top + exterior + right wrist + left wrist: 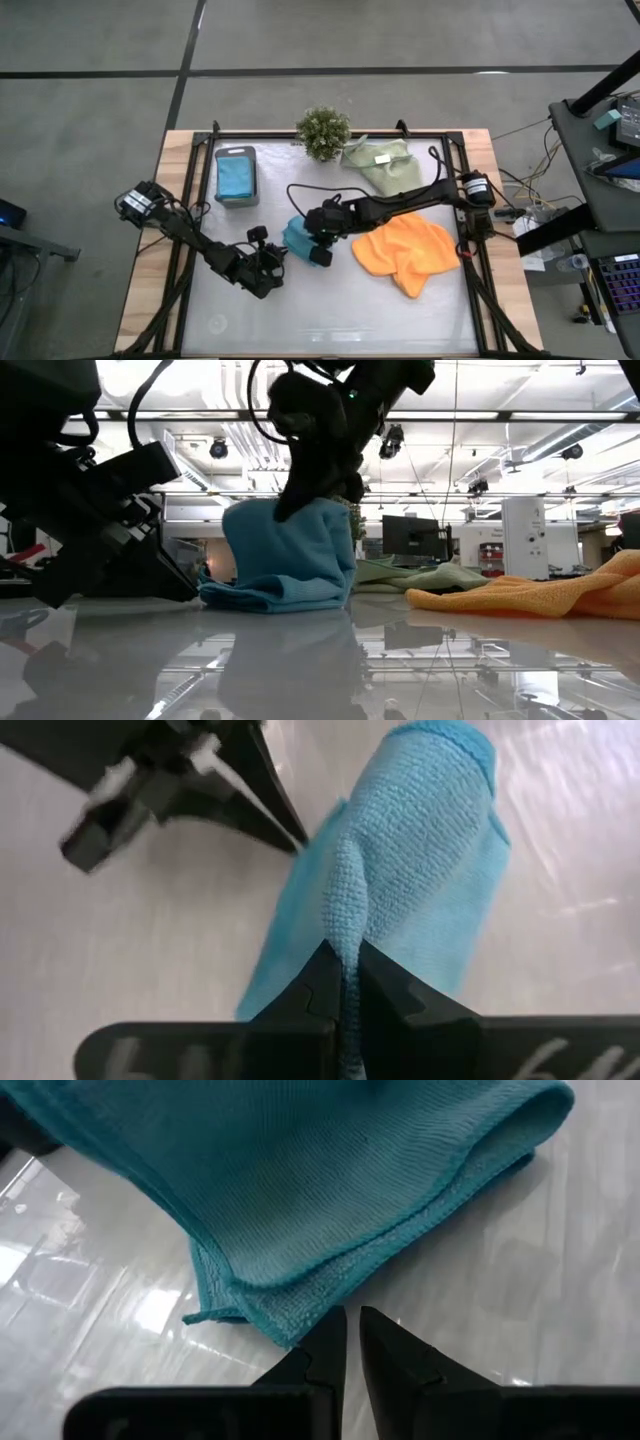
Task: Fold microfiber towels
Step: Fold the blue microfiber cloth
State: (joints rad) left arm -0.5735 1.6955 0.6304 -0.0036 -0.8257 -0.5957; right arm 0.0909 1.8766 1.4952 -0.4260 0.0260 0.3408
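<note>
A teal-blue microfiber towel [297, 237] stands bunched up mid-table, its upper part raised and its lower folded layers [262, 596] on the table. My right gripper [345, 960] is shut on it from above. My left gripper [352, 1320] is shut and low over the table, its tips right at the towel's lower corner [285, 1323]. An orange towel [405, 252] lies crumpled to the right. A sage-green towel [385, 165] with a white tag lies at the far side. My right gripper pinches a raised ridge of the teal towel [342, 920] between its two fingers, several layers gathered together. The fingers come slanting down from the table's right. The towel hangs below them [295, 550], its lower part lying on the table. My left gripper's tips stand at the towel's corner edge; whether they touch it I cannot tell.
A dark grey tray [219, 175] at the far left holds a folded teal towel [236, 176]. A small green plant [323, 131] stands at the far edge. The near half of the table [330, 320] shows bare surface.
</note>
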